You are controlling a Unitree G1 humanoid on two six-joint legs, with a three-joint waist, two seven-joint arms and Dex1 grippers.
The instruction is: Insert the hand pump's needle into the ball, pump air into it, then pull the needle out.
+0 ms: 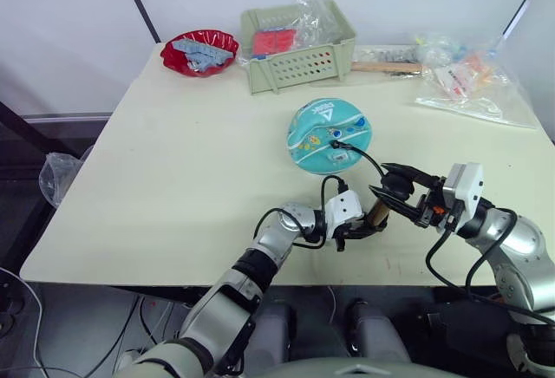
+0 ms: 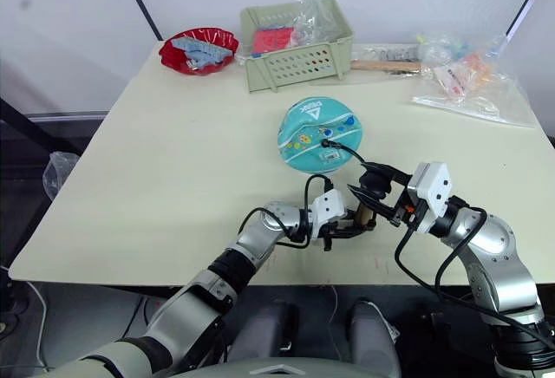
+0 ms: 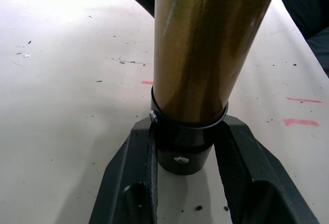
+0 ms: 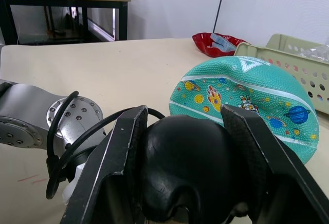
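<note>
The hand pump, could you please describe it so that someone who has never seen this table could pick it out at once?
Start at the beige table and find the teal ball near its middle. A thin black hose runs from the ball toward the near edge, to the hand pump, held between both end effectors. It is the only brass-gold cylinder with a black handle; the wooden-handled tool lies far behind, beside the green basket.

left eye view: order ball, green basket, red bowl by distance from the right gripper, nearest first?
From the right gripper:
1. ball, just ahead of it and slightly to the left, mid-table.
2. green basket, at the table's far edge, centre.
3. red bowl, far-left corner, left of the basket.
</note>
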